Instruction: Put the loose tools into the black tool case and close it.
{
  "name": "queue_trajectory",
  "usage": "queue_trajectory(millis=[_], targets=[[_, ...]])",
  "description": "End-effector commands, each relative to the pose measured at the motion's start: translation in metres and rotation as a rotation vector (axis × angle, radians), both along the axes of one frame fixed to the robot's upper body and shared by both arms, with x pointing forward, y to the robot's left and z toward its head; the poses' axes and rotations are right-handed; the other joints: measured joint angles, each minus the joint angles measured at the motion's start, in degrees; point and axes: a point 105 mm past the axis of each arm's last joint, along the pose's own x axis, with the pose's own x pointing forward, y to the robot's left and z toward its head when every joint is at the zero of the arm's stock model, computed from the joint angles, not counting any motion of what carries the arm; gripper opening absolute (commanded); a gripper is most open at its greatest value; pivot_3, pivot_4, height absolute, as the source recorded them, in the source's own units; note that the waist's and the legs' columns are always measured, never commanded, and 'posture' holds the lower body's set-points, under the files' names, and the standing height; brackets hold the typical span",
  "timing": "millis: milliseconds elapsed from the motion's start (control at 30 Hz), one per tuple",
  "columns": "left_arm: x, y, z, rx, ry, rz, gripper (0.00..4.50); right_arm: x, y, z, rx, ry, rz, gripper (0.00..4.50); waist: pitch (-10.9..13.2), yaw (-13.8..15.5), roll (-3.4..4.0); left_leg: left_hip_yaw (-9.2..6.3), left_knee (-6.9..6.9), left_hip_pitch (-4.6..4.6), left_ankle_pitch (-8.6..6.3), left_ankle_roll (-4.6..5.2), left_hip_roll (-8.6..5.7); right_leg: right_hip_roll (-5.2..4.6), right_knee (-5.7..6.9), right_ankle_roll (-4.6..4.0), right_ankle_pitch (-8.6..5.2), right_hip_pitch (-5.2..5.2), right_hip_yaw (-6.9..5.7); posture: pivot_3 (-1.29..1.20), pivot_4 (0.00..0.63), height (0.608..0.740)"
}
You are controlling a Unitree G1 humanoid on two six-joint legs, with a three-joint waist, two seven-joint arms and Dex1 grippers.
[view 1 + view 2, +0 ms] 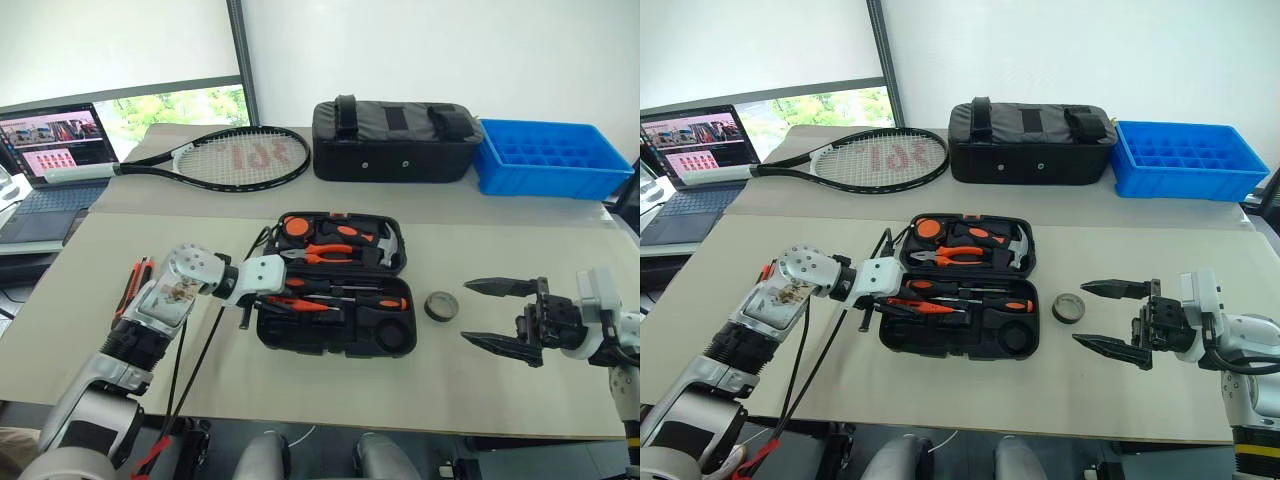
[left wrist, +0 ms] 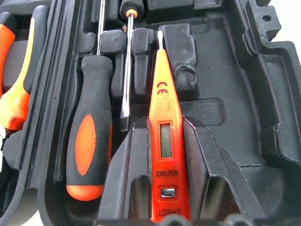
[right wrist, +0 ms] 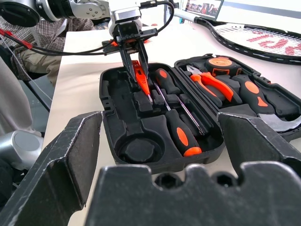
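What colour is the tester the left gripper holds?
Orange tester, small grey display window; clearest in left wrist view.

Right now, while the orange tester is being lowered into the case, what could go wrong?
The left end effector holds the orange tester over the black tool case; released off its slot, it may rest on the screwdrivers and block closing. The tape roll lies outside beside the open right end effector, easily nudged.
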Motion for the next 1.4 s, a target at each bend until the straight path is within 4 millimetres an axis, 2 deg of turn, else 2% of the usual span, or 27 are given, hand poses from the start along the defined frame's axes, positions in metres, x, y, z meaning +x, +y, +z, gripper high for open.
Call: queue_trajectory(millis=[33, 300, 533, 600, 633, 700, 800, 967, 1033, 1067, 1300, 1400], targets=[[0.002, -0.004, 0.001, 0.013, -0.004, 0.003, 0.49, 0.0, 0.0, 0.013, 0.008, -0.061, 0.005, 4.5, 0.0, 0.0, 0.0, 0.0, 0.0, 0.0, 0.0, 0.0, 0.0, 0.0, 0.0, 0.0, 0.0, 0.0, 0.0, 0.0, 0.15, 0.707], [0.001, -0.016, -0.006, 0.022, 0.008, -0.016, 0.49, 0.0, 0.0, 0.013, 0.013, -0.065, 0.001, 4.5, 0.0, 0.1, 0.01, 0.0, 0.05, -0.01, 0.0, 0.0, -0.01, -0.01, 0.0, 0.01, 0.0, 0.03, -0.01, 0.0, 0.15, 0.707], [0.004, -0.017, -0.008, 0.034, 0.013, -0.008, 0.49, 0.0, -0.001, 0.012, 0.013, -0.066, -0.002, 4.5, 0.0, 0.2, 0.01, 0.0, 0.09, -0.01, 0.0, 0.0, -0.03, -0.01, 0.01, 0.02, 0.01, 0.04, 0.0, 0.0, 0.15, 0.707], [0.005, -0.017, -0.006, 0.022, 0.013, -0.006, 1.49, 0.0, -0.001, 0.012, 0.014, -0.064, -0.003, 4.5, 0.0, 0.2, 0.02, -0.01, 0.16, -0.02, 0.0, 0.0, -0.02, -0.01, 0.04, 0.02, 0.01, 0.05, -0.01, 0.0, 0.15, 0.707], [0.007, -0.017, -0.003, 0.011, 0.001, -0.002, 1.57, 0.0, -0.002, 0.011, 0.014, -0.063, -0.004, 4.5, 0.0, 0.1, 0.02, -0.01, 0.19, -0.02, 0.0, 0.0, -0.02, -0.01, 0.05, 0.02, 0.01, 0.05, -0.01, 0.0, 0.15, 0.707], [0.009, -0.02, 0.007, -0.034, -0.019, 0.003, 2.4, -0.001, -0.002, 0.011, 0.013, -0.061, -0.005, 4.5, 0.0, 0.1, 0.02, -0.02, 0.28, -0.05, -0.02, 0.02, -0.01, 0.0, 0.08, 0.03, 0.01, 0.05, -0.02, 0.0, 0.15, 0.707], [0.006, -0.023, 0.027, -0.126, -0.014, -0.006, 3.42, -0.002, -0.003, 0.011, 0.012, -0.058, -0.007, 4.5, 0.0, -0.1, 0.03, -0.02, 0.33, -0.07, -0.02, 0.04, 0.02, 0.02, 0.13, 0.03, 0.01, 0.03, -0.02, 0.0, 0.15, 0.707], [0.001, -0.024, 0.059, -0.313, 0.014, -0.029, 3.42, -0.001, -0.004, 0.009, 0.01, -0.056, -0.009, 4.5, 0.0, -0.1, 0.07, -0.03, 0.36, -0.08, -0.02, 0.03, 0.03, 0.03, 0.18, 0.03, 0.0, 0.02, -0.03, 0.0, 0.15, 0.707], [0.002, -0.021, 0.057, -0.339, 0.03, -0.018, 2.89, 0.0, -0.003, 0.009, 0.01, -0.057, -0.007, 4.5, 0.0, -0.1, 0.07, -0.03, 0.39, -0.08, -0.02, 0.04, 0.03, 0.03, 0.19, 0.04, 0.0, 0.02, -0.04, 0.0, 0.15, 0.707], [0.002, -0.02, 0.052, -0.343, 0.043, -0.012, 2.79, 0.001, -0.003, 0.009, 0.01, -0.057, -0.005, 4.5, 0.0, -0.1, 0.08, -0.03, 0.39, -0.07, -0.02, 0.04, 0.03, 0.03, 0.19, 0.04, 0.0, 0.02, -0.04, 0.0, 0.15, 0.707], [-0.002, -0.019, 0.025, -0.334, 0.078, 0.001, 0.04, 0.002, -0.002, 0.008, 0.01, -0.062, -0.002, 4.5, -0.1, -0.1, 0.12, -0.03, 0.42, -0.07, -0.02, 0.04, 0.02, 0.04, 0.2, 0.04, 0.0, 0.02, -0.03, 0.0, 0.15, 0.707], [-0.001, -0.018, 0.02, -0.303, 0.075, -0.001, 0.04, 0.002, -0.004, 0.008, 0.006, -0.063, -0.005, 4.5, -0.1, 0.0, 0.15, -0.04, 0.44, -0.08, -0.02, 0.04, 0.01, 0.03, 0.2, 0.05, 0.0, 0.02, -0.03, 0.0, 0.15, 0.707]])
